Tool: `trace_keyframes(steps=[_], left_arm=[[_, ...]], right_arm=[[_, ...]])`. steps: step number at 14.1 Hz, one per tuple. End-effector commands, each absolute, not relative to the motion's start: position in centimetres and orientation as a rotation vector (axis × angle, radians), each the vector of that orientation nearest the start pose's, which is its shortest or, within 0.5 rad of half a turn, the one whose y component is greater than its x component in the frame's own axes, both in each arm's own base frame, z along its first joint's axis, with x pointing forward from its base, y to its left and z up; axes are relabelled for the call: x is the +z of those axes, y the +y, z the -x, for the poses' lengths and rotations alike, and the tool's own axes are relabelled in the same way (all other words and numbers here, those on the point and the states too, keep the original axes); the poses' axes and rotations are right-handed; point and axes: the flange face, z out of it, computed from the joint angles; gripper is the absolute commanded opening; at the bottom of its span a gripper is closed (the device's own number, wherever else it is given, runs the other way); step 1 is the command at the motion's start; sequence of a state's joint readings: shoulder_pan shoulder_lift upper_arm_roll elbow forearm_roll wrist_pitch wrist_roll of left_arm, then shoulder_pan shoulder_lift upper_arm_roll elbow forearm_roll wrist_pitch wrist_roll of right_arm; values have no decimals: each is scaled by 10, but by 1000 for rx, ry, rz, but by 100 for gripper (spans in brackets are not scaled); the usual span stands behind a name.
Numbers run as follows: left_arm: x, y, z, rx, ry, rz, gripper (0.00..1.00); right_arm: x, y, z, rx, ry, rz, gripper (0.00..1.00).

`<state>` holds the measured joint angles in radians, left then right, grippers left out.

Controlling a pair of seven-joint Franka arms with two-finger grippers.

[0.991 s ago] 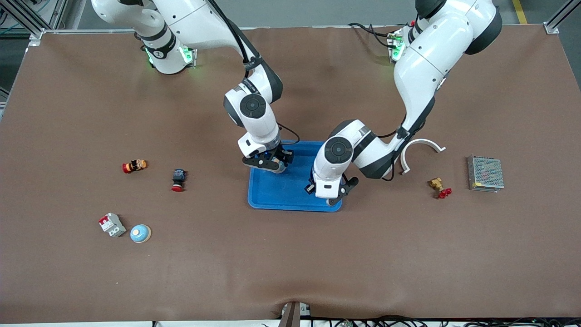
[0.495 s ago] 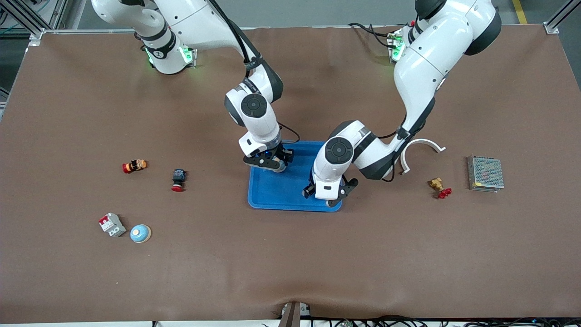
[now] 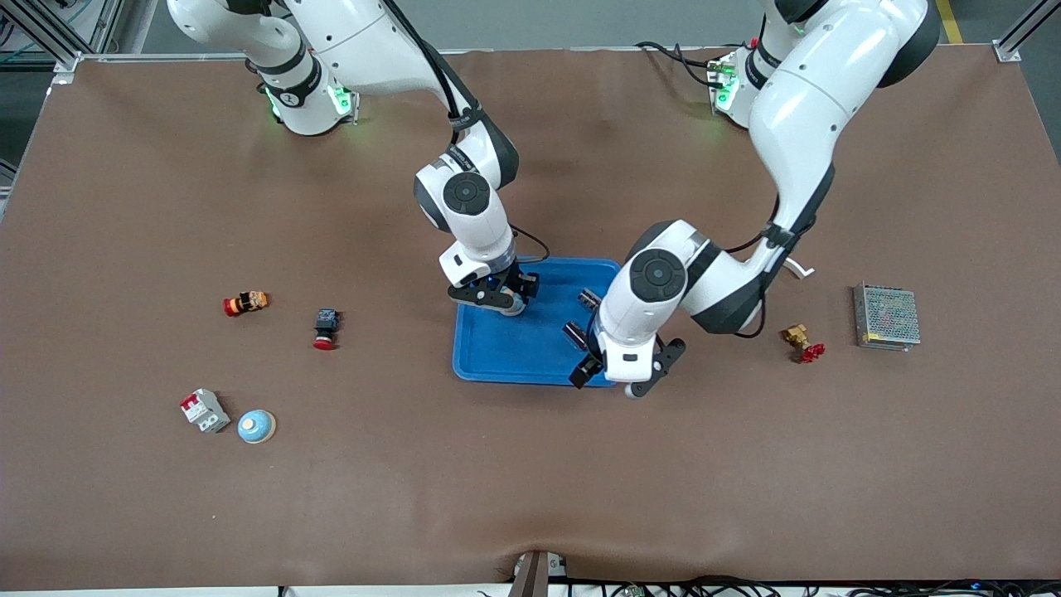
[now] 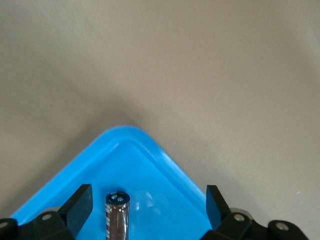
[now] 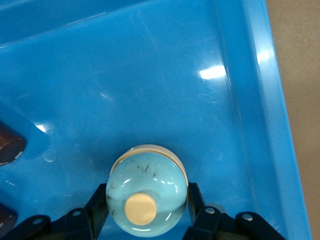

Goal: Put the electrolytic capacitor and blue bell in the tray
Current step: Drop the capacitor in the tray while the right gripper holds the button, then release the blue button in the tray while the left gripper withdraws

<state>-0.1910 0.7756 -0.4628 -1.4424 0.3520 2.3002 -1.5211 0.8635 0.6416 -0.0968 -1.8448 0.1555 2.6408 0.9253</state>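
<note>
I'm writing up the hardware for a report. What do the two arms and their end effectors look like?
Both arms are glossy white with rounded shells, black joint bands and round black caps at the wrists. Black cables run along them, and green lights glow at the bases. The left end effector and right end effector are black, each with two flat fingers.

Tray (image 3: pixel 506 352): corner nearest the left arm's end covered in the front view by the left gripper (image 3: pixel 617 377).
Blue bell (image 5: pixel 147 190): hidden in the front view under the right gripper (image 3: pixel 496 298).
Capacitor (image 4: pixel 116 215): cut off by the left wrist view's edge.
Dark cylinders (image 5: pixel 7 145): cropped by the right wrist view's edge.
White curved part (image 3: pixel 797 267): mostly hidden by the left arm.
</note>
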Motion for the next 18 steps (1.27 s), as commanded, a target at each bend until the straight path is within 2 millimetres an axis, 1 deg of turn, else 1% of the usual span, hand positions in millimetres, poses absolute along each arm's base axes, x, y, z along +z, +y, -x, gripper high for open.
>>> trace_keyframes(steps=[1,2,3,4,5,7,8,9,10,12,13,14,15,16,18], left_arm=[[318,-357,-638,-151,-1212,3039,100],[330,-344,-642,-163,-1174,3036,100],[341,-333,-645,-171,-1142,3030,100],[352,-325,-646,-183,-1109,3030,100],[360,-320,-645,-179,-1064,3022,100],[378,-297,-648,-177,-992,3004,100],[387,-288,-648,-170,-944,2999,100],[396,-284,-645,-148,-889,3008,100],[407,-265,-648,-131,-873,3010,100],[432,-237,-649,-95,-814,3019,100],[440,-221,-648,-64,-771,3025,100],[454,-206,-646,-45,-730,3030,100],[464,-194,-643,-20,-686,3030,100],[476,-178,-641,-4,-650,3024,100],[498,-156,-632,29,-559,3020,100]], right_arm=[[195,459,-472,-151,448,2963,57],[196,459,-472,-153,448,2962,76],[196,459,-472,-154,448,2960,100],[196,459,-472,-154,450,2960,100],[196,460,-472,-155,450,2959,100],[201,460,-474,-161,449,2952,100],[205,458,-476,-166,450,2948,100],[212,458,-479,-173,451,2940,100],[223,459,-482,-182,449,2929,100],[246,456,-489,-206,447,2909,100],[258,454,-491,-199,451,2909,100],[273,450,-496,-185,448,2916,100],[290,442,-503,-154,424,2940,100],[309,433,-508,-115,393,2968,100],[346,400,-526,-50,336,3008,100]])
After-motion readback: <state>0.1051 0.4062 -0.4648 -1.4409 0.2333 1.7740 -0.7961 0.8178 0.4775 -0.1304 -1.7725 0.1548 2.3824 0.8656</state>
